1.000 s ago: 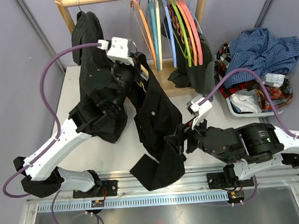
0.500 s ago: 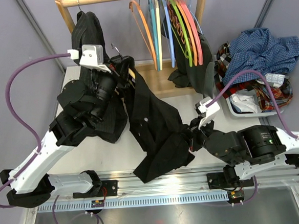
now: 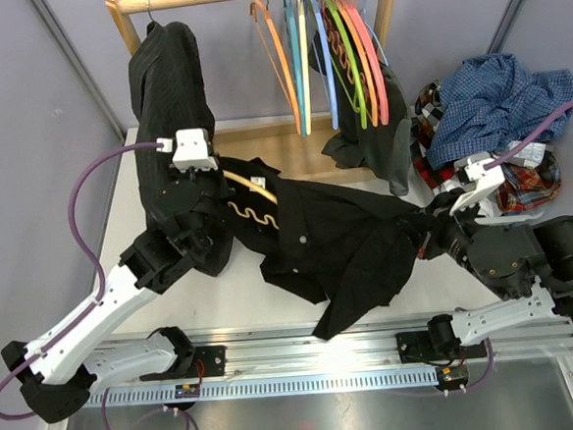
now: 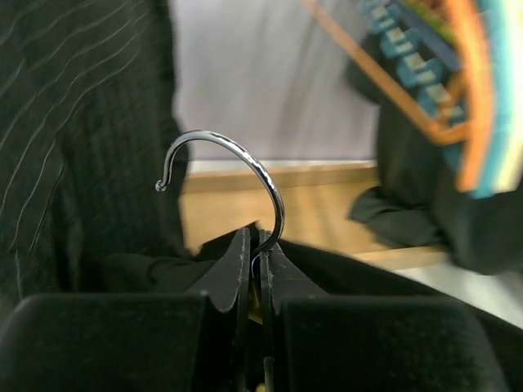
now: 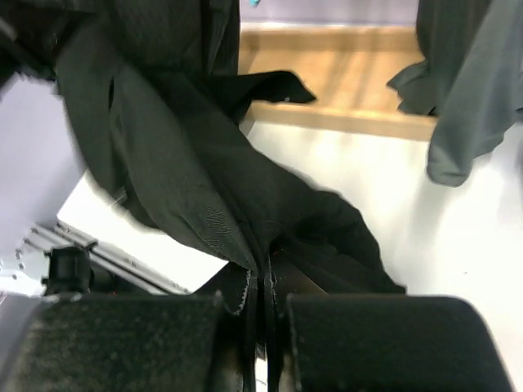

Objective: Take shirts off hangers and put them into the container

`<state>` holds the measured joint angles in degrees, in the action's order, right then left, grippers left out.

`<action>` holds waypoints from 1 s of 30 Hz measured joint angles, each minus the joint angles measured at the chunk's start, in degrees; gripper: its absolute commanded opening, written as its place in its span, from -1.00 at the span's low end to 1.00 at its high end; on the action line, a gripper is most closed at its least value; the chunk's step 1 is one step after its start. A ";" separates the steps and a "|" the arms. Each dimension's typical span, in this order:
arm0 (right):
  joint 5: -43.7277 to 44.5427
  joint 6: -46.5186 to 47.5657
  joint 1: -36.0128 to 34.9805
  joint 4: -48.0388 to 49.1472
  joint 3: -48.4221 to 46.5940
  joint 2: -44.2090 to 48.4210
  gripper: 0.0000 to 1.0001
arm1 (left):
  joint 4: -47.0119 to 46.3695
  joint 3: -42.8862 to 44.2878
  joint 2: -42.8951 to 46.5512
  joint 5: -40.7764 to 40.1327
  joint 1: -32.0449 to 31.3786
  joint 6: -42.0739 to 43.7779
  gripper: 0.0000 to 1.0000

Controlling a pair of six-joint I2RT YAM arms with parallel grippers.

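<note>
Black shirt (image 3: 337,236) lies stretched over the table (image 3: 223,288) between your two grippers, with a yellow hanger (image 3: 248,189) showing in its collar. Your left gripper (image 4: 255,245) has its jaws pinched closed on the hanger's metal hook (image 4: 260,175), which curls up and leftward just above the fingertips; the pinstriped shirt (image 4: 65,122) hangs to the left of those jaws. Your right gripper (image 5: 261,282) is clamped tight on a fold of the black fabric, which fans out ahead of the jaws and off to their left. Just beyond the right gripper, the blue checked shirt (image 3: 500,97) sits in a heap
</note>
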<state>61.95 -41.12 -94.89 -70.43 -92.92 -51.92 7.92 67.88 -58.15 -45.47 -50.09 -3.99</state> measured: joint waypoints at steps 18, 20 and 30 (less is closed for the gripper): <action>6.45 -14.64 -0.13 -4.39 -1.46 -2.43 -1.00 | 5.95 0.92 16.57 0.70 3.37 -2.29 -1.00; 6.47 -14.91 -0.09 -4.46 -0.85 -2.19 -1.00 | 9.03 1.92 17.07 2.25 3.52 -4.28 -1.00; 7.48 -16.20 0.66 -6.12 3.45 -7.28 -1.00 | 19.54 5.66 18.56 23.21 5.60 -29.53 -1.00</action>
<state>69.43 -57.32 -94.24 -76.55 -89.47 -59.20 27.46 73.54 -39.59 -22.26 -44.49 -33.52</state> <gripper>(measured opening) 0.014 0.027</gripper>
